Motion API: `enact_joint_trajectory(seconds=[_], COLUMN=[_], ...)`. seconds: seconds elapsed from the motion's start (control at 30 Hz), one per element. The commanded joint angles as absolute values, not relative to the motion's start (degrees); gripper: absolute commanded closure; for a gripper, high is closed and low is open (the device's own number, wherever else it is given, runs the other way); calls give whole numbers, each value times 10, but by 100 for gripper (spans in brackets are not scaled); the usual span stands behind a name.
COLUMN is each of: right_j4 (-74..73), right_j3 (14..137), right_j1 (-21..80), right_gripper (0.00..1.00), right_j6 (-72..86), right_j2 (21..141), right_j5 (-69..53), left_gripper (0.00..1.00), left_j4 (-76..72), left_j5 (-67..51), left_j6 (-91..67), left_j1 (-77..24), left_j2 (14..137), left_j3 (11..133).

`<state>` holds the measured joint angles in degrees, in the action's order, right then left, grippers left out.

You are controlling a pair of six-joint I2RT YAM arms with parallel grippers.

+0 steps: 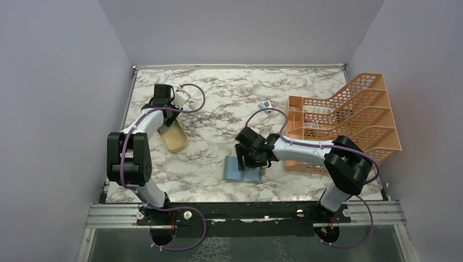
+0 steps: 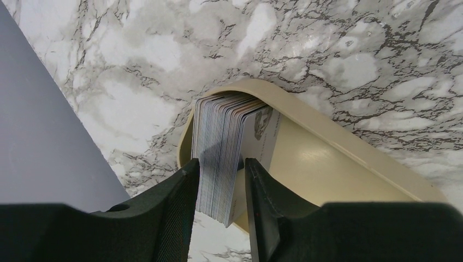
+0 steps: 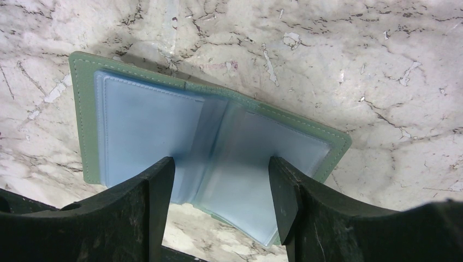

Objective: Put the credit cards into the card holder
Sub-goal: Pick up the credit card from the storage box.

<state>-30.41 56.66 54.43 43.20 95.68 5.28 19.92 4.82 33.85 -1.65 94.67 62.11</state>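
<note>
In one dish (image 2: 349, 150), card stack (image 2: 218, 147), one wallet (image 3: 147, 123)

faintly glossy marble-look bench (image 1: 229, 93); card holder (image 3: 207, 131) with matt stitched green cover and smooth pale-blue plastic pockets; smooth tan plastic dish (image 2: 338, 169).

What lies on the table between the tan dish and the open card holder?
Nothing: in the top view, only bare marble table separates the tan dish from the card holder.
</note>
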Motion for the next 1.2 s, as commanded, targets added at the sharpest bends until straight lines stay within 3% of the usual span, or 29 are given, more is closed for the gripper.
enact_joint_trajectory(seconds=[0.0,1.17], right_j4=[-314,-308], right_j3=[552,538], right_j1=[549,549], right_gripper=[35,35], right_j6=[427,433], right_j2=[948,929], right_j5=[48,46], left_gripper=[63,85], left_j4=[188,205], left_j5=[68,92], left_j6=[351,361], left_j1=[-24,-46], left_j2=[944,937], left_j3=[615,627])
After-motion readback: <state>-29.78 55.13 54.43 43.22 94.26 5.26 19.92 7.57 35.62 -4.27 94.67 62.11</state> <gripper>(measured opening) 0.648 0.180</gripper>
